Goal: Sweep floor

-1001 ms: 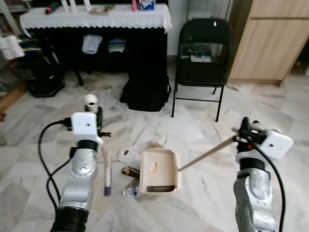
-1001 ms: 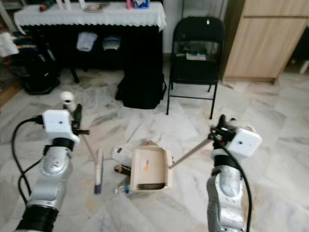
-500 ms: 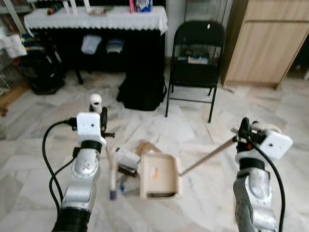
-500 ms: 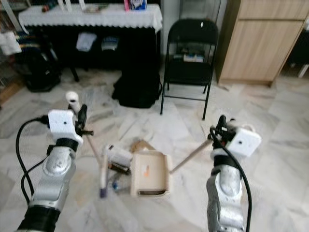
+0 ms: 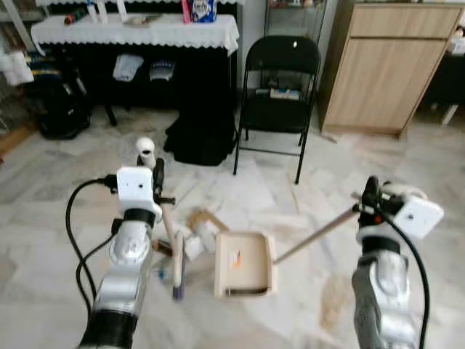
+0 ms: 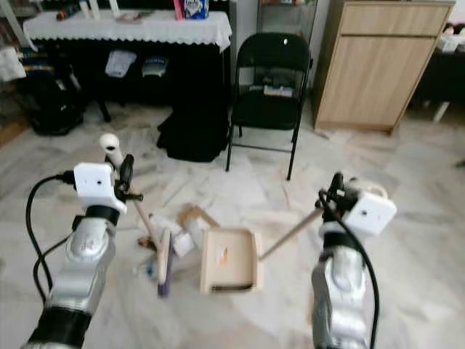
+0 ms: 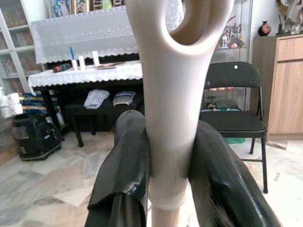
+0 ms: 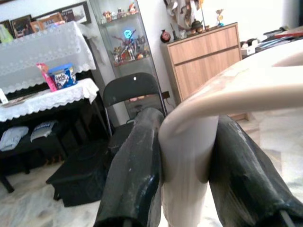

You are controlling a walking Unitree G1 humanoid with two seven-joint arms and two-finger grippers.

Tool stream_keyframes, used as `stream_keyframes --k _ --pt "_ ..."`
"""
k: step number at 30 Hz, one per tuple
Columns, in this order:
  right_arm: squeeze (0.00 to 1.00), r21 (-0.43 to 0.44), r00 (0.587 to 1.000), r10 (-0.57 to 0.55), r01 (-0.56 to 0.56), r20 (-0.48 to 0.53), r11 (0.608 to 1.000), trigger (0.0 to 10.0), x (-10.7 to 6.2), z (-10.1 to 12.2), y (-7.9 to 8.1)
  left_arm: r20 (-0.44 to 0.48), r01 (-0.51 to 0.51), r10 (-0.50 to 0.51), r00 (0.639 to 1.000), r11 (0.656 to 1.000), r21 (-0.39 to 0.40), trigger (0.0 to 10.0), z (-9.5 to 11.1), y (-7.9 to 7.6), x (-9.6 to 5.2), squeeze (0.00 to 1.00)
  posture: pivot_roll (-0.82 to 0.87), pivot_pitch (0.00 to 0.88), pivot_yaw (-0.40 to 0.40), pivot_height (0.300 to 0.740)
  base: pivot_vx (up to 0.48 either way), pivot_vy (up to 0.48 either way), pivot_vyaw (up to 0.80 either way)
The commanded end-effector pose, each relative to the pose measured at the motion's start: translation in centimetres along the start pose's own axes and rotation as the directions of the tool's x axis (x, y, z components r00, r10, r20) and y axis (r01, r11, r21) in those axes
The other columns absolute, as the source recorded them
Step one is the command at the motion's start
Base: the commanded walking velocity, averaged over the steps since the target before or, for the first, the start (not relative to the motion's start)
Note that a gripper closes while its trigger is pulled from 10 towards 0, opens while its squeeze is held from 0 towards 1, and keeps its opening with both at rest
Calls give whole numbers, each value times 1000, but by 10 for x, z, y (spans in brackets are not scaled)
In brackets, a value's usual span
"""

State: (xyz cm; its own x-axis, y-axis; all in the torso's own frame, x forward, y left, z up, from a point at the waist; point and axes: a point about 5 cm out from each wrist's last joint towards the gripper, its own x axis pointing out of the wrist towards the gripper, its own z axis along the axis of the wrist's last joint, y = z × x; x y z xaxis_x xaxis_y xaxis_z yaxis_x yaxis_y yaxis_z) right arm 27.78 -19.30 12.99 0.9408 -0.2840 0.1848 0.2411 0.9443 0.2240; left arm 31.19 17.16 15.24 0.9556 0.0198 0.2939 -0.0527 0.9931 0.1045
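Left end effector pinches the broom; right end effector pinches the dustpan. Litter lies unswept on the floor: sweeping barely begun.

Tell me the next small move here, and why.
Probably drag the broom, held in the left gripper, toward the dustpan: the litter lies just beside its side, and the right gripper already holds the dustpan's handle.

Left end effector, right end effector: raised, clamped.
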Motion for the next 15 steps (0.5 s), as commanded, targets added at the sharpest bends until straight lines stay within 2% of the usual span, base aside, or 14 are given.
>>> stream_keyframes --k 1,15 --pt "0 33 999 12 -13 52 999 10000 4 11 5 61 2 -3 998 1000 15 10000 15 1 6 0 65 6 34 740 0 -300 0" --pt "0 38 999 13 -15 49 999 10000 3 10 7 57 13 -14 998 1000 15 10000 14 0 5 0 64 6 39 740 0 -303 0"
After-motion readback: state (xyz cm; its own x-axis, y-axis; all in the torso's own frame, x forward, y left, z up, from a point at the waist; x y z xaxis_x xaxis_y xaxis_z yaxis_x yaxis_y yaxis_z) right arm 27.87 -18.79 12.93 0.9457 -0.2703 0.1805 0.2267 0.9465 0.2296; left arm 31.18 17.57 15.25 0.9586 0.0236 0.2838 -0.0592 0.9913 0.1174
